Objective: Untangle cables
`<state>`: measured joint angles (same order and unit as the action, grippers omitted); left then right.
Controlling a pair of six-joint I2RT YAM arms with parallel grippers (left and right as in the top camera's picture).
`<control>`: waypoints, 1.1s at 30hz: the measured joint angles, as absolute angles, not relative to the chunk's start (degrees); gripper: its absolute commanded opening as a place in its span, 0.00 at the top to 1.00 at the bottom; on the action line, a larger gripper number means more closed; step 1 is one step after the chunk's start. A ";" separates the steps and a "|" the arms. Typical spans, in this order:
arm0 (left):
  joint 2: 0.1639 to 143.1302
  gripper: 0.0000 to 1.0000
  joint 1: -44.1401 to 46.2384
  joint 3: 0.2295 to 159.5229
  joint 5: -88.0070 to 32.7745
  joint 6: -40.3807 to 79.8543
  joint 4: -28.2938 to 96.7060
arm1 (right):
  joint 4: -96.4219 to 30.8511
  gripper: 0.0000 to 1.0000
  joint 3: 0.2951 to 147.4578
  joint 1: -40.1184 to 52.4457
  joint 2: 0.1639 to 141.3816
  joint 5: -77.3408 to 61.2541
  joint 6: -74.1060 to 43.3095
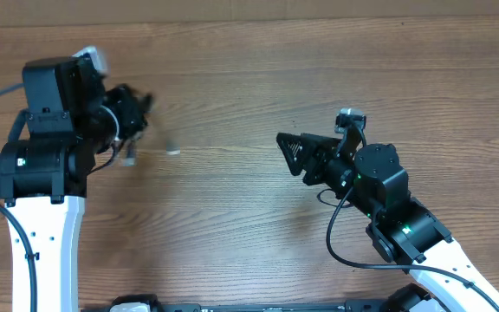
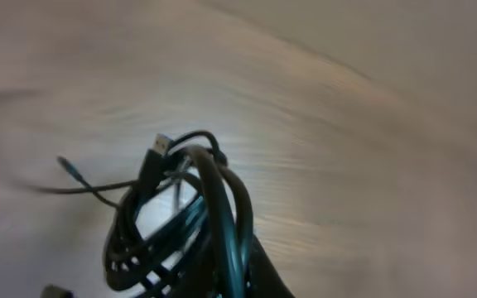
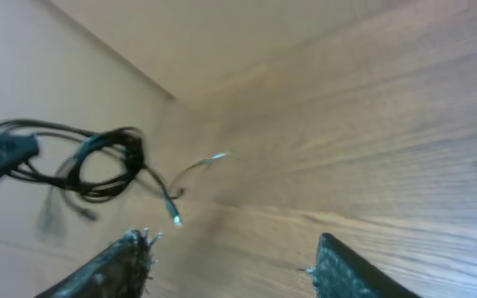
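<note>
The cables [image 2: 197, 215] are a tangled bunch of thin black cords, blurred by motion. My left gripper [image 2: 238, 283] is shut on the bunch at the bottom of the left wrist view, with a plug [image 2: 159, 146] sticking up from it. In the overhead view the left gripper [image 1: 135, 117] is at the left, and cable ends [image 1: 130, 154] dangle below it. My right gripper [image 1: 284, 144] is mid-table, pointing left. Its jaws [image 3: 230, 248] are open and hold nothing. The right wrist view shows the cables [image 3: 98, 163] well ahead, loose ends [image 3: 175, 217] trailing toward me.
The wooden table [image 1: 232, 78] spreads between the two arms. A cardboard wall [image 3: 73, 74] runs along the far edge. The right arm's own thick black wire [image 1: 340, 243] loops beside its wrist.
</note>
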<state>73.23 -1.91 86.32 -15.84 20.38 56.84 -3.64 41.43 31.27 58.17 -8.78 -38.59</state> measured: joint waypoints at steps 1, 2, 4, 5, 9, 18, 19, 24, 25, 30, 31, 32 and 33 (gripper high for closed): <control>73.23 0.96 -1.87 86.32 -20.34 16.34 56.53 | -2.87 0.31 41.43 31.27 58.17 -9.17 -38.28; 73.23 0.96 -1.80 86.32 -24.95 12.43 56.53 | -2.39 0.30 41.43 31.27 58.17 -9.89 -37.74; 73.23 0.96 -1.52 86.32 -32.21 6.39 56.60 | -2.07 0.30 41.43 31.27 58.17 -11.73 -36.58; 73.23 0.96 -1.50 86.32 -34.98 3.97 56.73 | -2.04 0.30 41.43 31.27 58.17 -12.69 -36.16; 73.23 0.96 -1.48 86.32 -42.59 -3.03 57.60 | -0.27 0.44 41.43 31.27 58.17 -18.81 -35.05; 73.23 0.96 -1.13 86.32 -49.93 -7.88 57.56 | 12.08 0.51 41.23 31.79 58.17 -31.29 -52.21; 73.23 0.96 -1.10 86.32 -49.82 -7.53 57.56 | 13.58 0.51 41.23 32.01 58.17 -32.67 -53.82; 73.32 0.96 -0.82 86.32 -43.99 -0.27 57.58 | 16.93 0.49 41.23 33.80 58.17 -37.65 -61.54; 73.41 0.96 -0.82 86.32 -42.96 1.30 57.49 | 16.38 0.48 41.23 34.52 58.19 -37.47 -62.37; 73.63 0.96 0.78 86.32 -39.92 7.57 55.70 | 15.90 0.45 41.23 40.03 60.75 -30.92 -65.43; 73.63 0.96 1.45 86.32 -39.53 8.45 55.64 | 16.80 0.46 41.23 41.04 61.78 -29.21 -65.89; 73.63 0.96 2.37 86.32 -38.89 9.28 55.68 | 19.51 0.46 41.21 42.59 64.01 -26.26 -66.39; 73.63 0.96 3.11 86.32 -38.57 9.96 55.64 | 19.84 0.46 41.21 42.74 64.36 -25.65 -66.43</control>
